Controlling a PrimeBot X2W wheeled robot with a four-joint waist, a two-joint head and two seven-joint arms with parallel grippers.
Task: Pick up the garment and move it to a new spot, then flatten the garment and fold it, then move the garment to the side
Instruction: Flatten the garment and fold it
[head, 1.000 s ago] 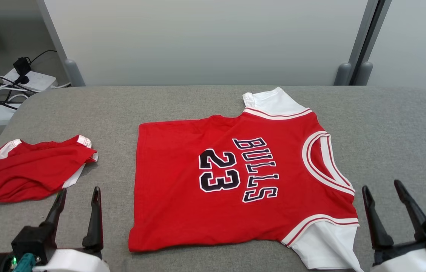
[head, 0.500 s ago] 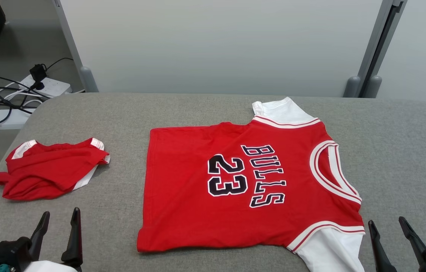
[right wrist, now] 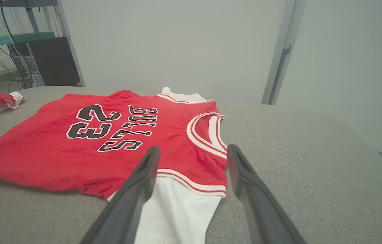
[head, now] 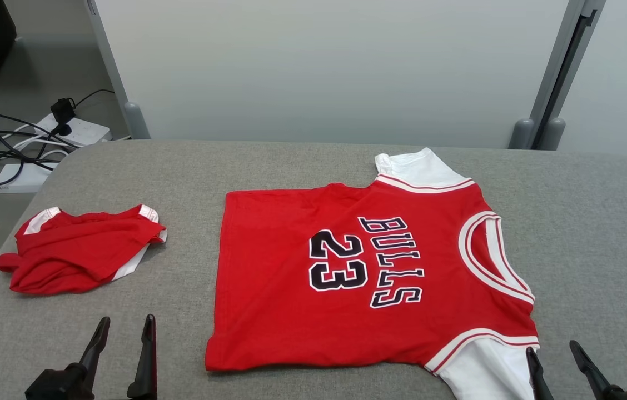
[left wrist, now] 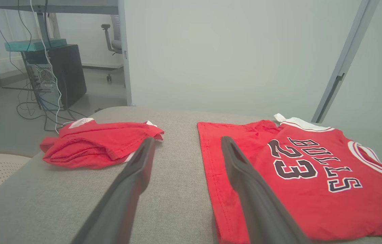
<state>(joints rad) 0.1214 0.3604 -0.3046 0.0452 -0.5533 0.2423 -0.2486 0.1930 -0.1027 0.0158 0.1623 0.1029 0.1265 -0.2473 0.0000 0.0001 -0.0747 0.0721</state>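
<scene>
The red short-sleeved jersey (head: 285, 322) with white sleeves and the black print "BULLS 23" lies spread flat in the middle of the head view, on the grey fabric-covered desk (head: 597, 233). Its neck opening points to the right of the frame and its hem to the left. One white sleeve is at the upper edge of the jersey, and the other one reaches the bottom edge of the frame. A crumpled red and white garment (head: 74, 255) lies at the middle left, apart from the jersey. The left gripper (head: 127, 322) is at the lower left, below this crumpled garment; its fingers are spread and hold nothing. The right gripper (head: 551, 350) is at the lower right, just beside the lower white sleeve, also spread and empty. In the upper left a white power strip (head: 77, 130) with dark cables lies on the floor
</scene>
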